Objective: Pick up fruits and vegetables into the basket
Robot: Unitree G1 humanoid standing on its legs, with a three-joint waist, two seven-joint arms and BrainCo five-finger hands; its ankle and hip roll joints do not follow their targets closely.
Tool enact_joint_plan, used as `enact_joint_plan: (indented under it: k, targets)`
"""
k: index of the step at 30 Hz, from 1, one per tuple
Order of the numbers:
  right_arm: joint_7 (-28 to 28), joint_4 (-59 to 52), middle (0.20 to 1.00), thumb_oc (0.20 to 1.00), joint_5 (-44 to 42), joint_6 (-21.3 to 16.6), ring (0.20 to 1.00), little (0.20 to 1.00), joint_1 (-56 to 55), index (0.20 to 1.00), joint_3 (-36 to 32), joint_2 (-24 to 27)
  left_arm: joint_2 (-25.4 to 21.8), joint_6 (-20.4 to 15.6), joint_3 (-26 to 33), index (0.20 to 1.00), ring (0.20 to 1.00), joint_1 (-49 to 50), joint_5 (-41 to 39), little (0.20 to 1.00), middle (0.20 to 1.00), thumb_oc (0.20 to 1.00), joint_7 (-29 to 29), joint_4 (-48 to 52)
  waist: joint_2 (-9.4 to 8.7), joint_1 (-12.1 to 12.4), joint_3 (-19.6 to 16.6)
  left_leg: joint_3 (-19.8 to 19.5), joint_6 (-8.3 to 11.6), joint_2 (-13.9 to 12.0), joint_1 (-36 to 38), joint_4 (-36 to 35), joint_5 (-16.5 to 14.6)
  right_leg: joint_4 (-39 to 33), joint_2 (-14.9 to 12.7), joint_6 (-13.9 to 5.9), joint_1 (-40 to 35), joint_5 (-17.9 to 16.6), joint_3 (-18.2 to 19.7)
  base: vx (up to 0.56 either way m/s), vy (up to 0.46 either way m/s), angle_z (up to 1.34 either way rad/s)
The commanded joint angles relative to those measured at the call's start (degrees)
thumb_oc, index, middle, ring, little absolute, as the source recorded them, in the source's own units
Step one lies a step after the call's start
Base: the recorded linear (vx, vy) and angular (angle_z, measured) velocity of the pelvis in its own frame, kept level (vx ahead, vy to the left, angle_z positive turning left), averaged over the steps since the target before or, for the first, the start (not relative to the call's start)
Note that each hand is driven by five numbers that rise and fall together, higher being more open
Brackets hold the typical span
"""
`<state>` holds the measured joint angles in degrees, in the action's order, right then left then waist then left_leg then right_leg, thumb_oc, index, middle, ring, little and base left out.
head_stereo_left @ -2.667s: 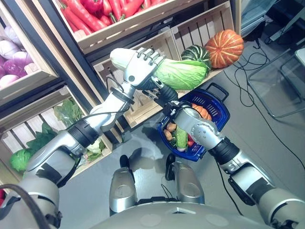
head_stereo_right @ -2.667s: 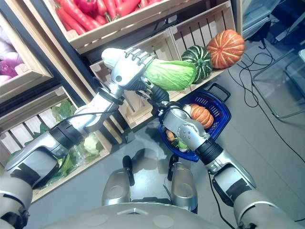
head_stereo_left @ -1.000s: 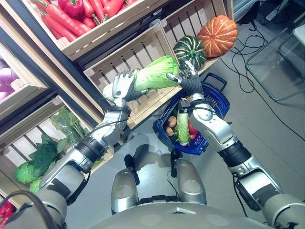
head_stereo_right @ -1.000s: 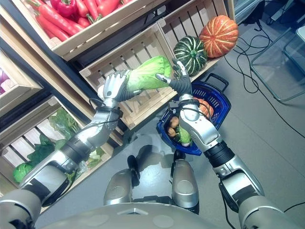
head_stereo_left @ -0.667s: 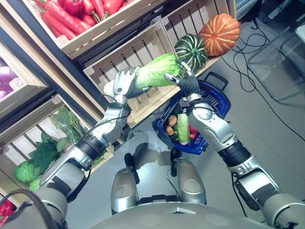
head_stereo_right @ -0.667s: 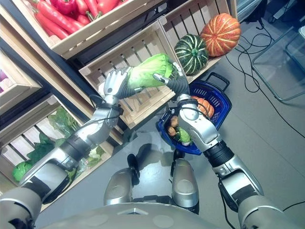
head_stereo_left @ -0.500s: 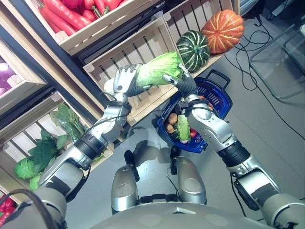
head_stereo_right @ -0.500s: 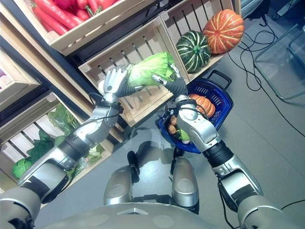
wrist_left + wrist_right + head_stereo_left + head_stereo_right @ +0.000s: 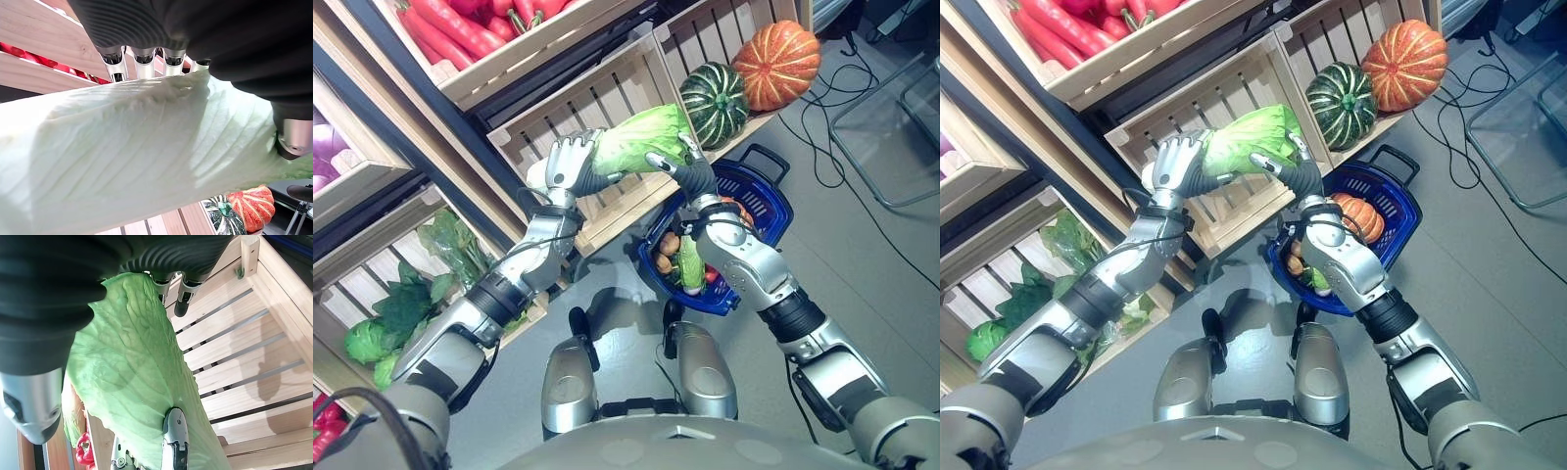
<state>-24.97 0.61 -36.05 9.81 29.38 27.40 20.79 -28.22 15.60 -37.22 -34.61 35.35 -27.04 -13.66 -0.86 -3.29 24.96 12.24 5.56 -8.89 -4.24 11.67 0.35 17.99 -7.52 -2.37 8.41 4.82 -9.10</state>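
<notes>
Wooden slatted crates (image 9: 607, 88) stand stacked in a tilted rack with dark uprights. The top crate holds long red chili peppers and red peppers. The slatted crate (image 9: 1224, 108) below it shows bare boards. On the ledge beside it sit 2 pumpkins, touching: a dark green striped one (image 9: 715, 90) and an orange one (image 9: 776, 51). The lowest crate holds leafy greens (image 9: 401, 308) and a round green cabbage (image 9: 362, 341). On the grey floor (image 9: 862, 245) stands a blue basket (image 9: 771, 196), just beside the rack, with mixed produce inside.
</notes>
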Motion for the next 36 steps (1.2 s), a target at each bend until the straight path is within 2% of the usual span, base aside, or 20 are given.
enact_joint_plan:
  k: [1, 12, 36]
  targets:
    - [-0.3, -1.8, 1.0, 1.0, -1.3, -2.8, 1.0, 1.0, 2.5, 1.0, 0.8, -4.0, -0.7, -4.6, -0.1, 0.2, 0.2, -5.1, 4.8, 0.2, 0.2, 0.2, -4.1, 6.1, -2.35, 0.3, -2.1, 0.8, -2.38, 1.0, 0.6, 5.7, -9.5, -3.0, -2.1, -3.92, -2.2, 0.6, 1.7, 0.0, 0.0, 0.0]
    - [-3.1, 0.7, 1.0, 1.0, 0.3, -1.8, 1.0, 1.0, 4.5, 1.0, 1.5, -4.6, -0.5, -6.8, -2.9, 0.2, 0.2, -6.6, 10.9, 0.2, 0.2, 0.2, -2.3, 8.3, -2.73, 0.8, -2.5, 0.9, -2.44, 1.1, 1.1, 5.3, -9.9, -3.7, -2.3, -4.06, -2.9, 0.4, 1.4, 0.0, 0.0, 0.0]
    - [-3.0, 2.8, 1.0, 1.0, -4.4, -1.6, 1.0, 1.0, 8.0, 1.0, 2.9, -7.3, 0.6, -8.3, -6.4, 0.2, 0.2, -8.3, 13.6, 0.2, 0.2, 0.2, 2.2, 12.1, -3.13, 2.1, -2.4, 0.3, -2.15, 0.7, 1.1, 4.9, -10.1, -4.7, -2.8, -4.27, -3.9, 0.2, 0.2, 0.0, -0.002, 0.01]
